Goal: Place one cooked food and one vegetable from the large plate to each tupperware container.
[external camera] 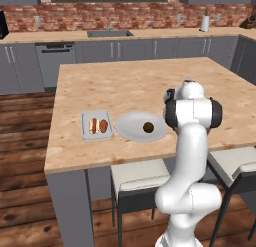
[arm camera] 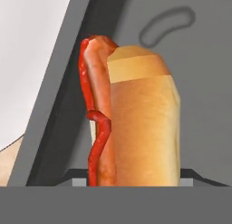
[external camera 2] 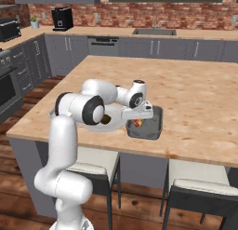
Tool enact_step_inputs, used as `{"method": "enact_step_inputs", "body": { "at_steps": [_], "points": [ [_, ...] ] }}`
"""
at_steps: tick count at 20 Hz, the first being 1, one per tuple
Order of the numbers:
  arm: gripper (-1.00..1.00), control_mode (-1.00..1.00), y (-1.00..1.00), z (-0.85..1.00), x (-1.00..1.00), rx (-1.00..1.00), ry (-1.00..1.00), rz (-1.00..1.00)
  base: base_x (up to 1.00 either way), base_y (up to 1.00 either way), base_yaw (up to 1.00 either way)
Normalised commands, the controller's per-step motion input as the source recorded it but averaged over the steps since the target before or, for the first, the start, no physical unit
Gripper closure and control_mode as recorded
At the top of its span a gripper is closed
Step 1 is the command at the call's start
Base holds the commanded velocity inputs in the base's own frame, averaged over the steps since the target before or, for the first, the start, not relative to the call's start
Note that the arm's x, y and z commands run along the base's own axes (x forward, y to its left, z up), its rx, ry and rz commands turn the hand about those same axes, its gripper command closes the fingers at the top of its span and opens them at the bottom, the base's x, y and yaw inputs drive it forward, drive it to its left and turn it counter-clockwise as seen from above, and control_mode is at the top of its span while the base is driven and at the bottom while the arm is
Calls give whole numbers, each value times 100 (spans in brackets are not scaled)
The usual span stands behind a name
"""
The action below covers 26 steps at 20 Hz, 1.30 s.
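Holding a tan-bunned hot dog with a red ketchup stripe point(arm camera: 131, 123) in the two-finger gripper point(external camera 2: 139, 116), low over the darker grey rectangular tray point(external camera 2: 157, 126) at the island's near edge. Best lowered straight and released well inside the walls. Left of it: wide pale round plate point(external camera: 131, 126) carrying one dark round item point(external camera: 148, 127); further left, light grey tray point(external camera: 96, 125), already holding two foods. Nothing blocking.

A home kitchen.
Red brick back wall point(external camera: 100, 18), grey cabinets point(external camera: 115, 51), steel sink point(external camera: 110, 34), black coffee machine point(external camera 2: 62, 18), pale wooden island tabletop point(external camera: 125, 86), stools point(external camera: 140, 178).
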Motion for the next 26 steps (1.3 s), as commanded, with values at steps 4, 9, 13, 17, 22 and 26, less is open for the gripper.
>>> {"method": "enact_step_inputs", "body": {
  "at_steps": [4,9,13,17,22,26],
  "points": [
    [100,-100,0,-38,19,4,0,0,0,0,0],
    [-100,-100,0,-30,11,3,0,0,0,0,0],
    [-100,-100,-2,-1,-1,0,0,0,0,0,0],
    [-100,-100,-7,11,-10,0,-3,0,0,0,0],
    [-100,-100,1,65,-26,0,-7,-3,0,0,0],
    [-100,-100,36,58,-46,8,0,-1,0,0,0]
  ]
}}
